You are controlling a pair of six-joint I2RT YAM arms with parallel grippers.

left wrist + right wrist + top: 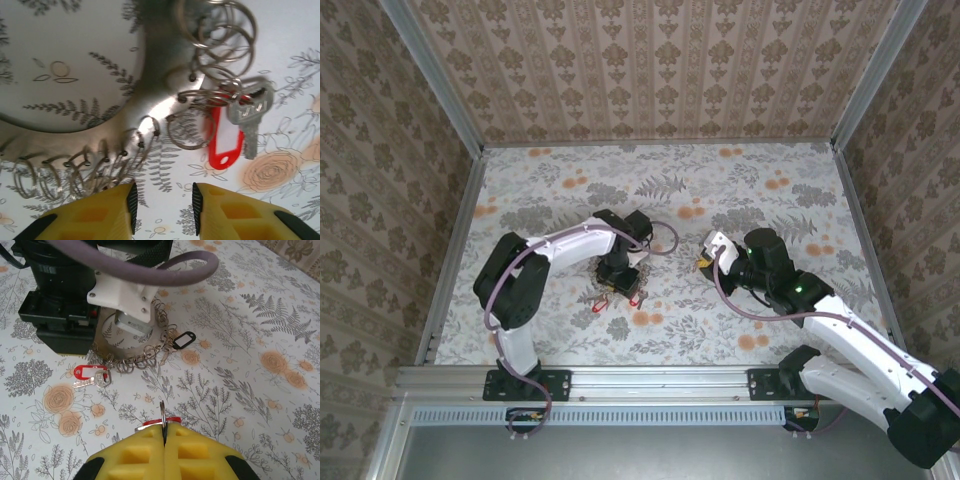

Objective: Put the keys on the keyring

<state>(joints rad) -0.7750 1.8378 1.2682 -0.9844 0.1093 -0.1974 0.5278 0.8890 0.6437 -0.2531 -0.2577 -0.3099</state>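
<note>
The keyring (150, 75) is a large silvery ring lying flat on the floral table, its rim hung with several small split rings (190, 132). One key (248, 112) with a red tag (225, 142) lies against that rim; the same key (95, 378) lies on the cloth. My left gripper (162, 205) hovers just over the ring's edge, open, with nothing between its yellow fingers (112, 212). My right gripper (163, 432) is shut on another key's small split ring (162, 412), its red tag (171, 419) peeking out below. The keyring (131, 354) lies under the left arm.
A black oval tag (183, 340) hangs from the ring's far side. Two red-tagged keys (600, 305) (638, 297) lie on the cloth below the left gripper (618, 283). The right gripper (704, 262) sits a hand's width to the right. Walls enclose the table.
</note>
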